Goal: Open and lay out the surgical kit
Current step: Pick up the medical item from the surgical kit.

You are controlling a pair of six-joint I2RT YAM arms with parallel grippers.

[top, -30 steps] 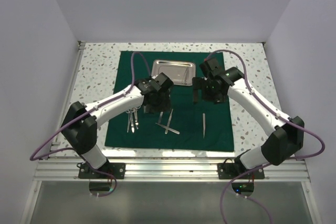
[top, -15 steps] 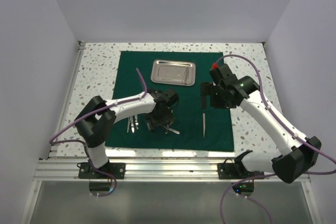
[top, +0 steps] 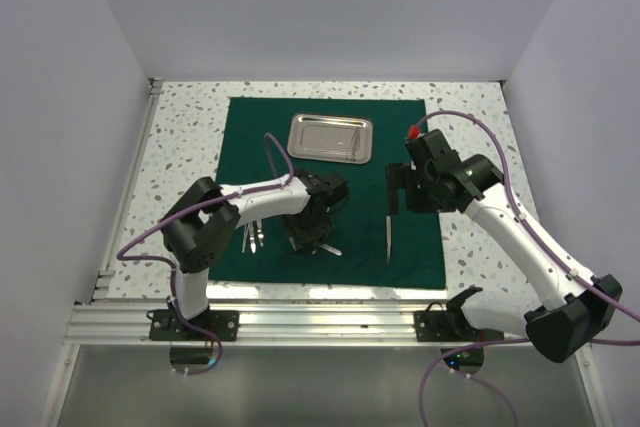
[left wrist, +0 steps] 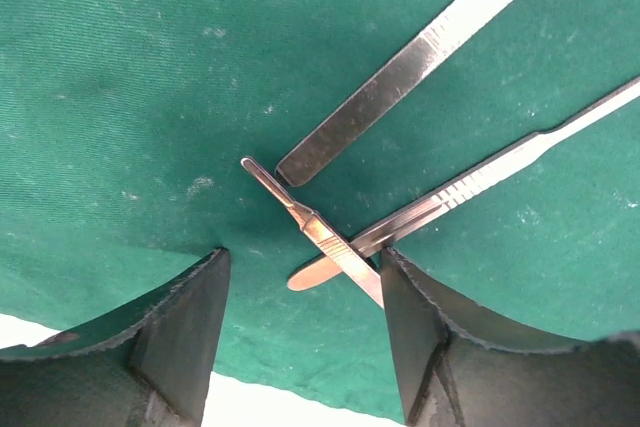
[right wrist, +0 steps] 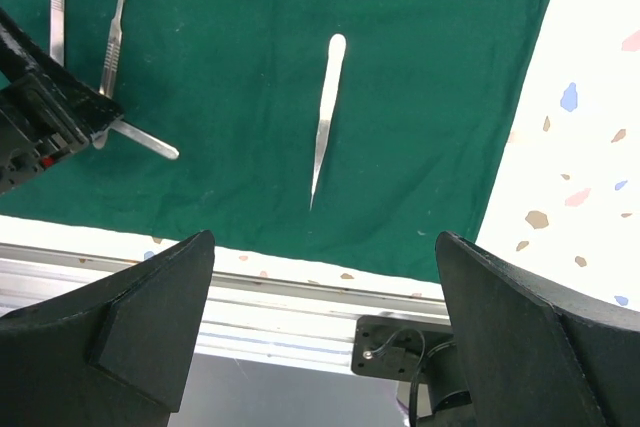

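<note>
The dark green cloth [top: 250, 147] lies spread flat, with the shiny steel tray [top: 330, 137] at its far middle. My left gripper [top: 310, 237] is low over the cloth's front part, open. In the left wrist view its open gripper [left wrist: 305, 327] straddles two crossed slim steel handles [left wrist: 325, 240], the right finger [left wrist: 425, 337] touching one; a third flat handle [left wrist: 420, 57] lies beyond. Steel tweezers [top: 388, 232] lie alone at the right front, also in the right wrist view [right wrist: 325, 117]. My right gripper [top: 400, 197] hovers open and empty above them [right wrist: 325, 337].
Several slim instruments [top: 250, 232] lie side by side on the cloth's left front. The cloth's front edge and the aluminium rail [right wrist: 300, 297] lie just past both grippers. Speckled tabletop [top: 480, 147] borders the cloth on the right.
My left gripper moved toward the cloth's front and dropped over the crossed handles. My right gripper pulled back right from the tray and now sits over the tweezers.
</note>
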